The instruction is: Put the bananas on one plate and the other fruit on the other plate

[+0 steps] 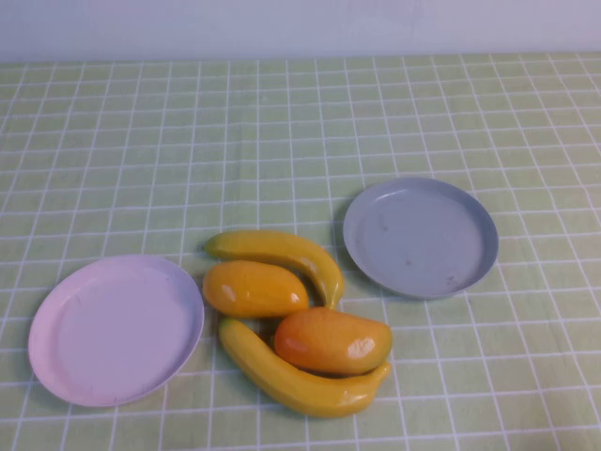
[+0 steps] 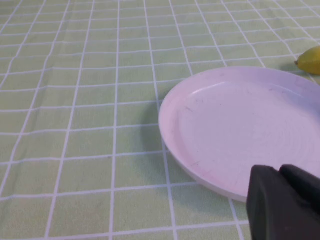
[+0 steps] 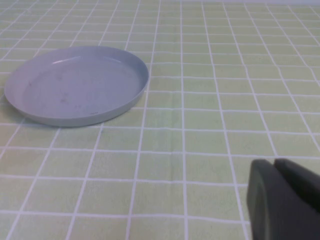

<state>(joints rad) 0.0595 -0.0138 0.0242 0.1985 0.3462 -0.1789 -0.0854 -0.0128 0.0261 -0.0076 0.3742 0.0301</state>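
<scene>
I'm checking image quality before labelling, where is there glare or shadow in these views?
High view: white glare spots on the orange mango, soft shadow left of the grey plate. Left wrist view: left gripper dark and blurred over the pink plate. Right wrist view: right gripper blurred too, even light.

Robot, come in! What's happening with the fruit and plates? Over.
Left gripper over pink plate, right gripper near grey plate; both hold nothing. Bananas and mangoes bunched between plates, none plated. Nothing blocking.
</scene>
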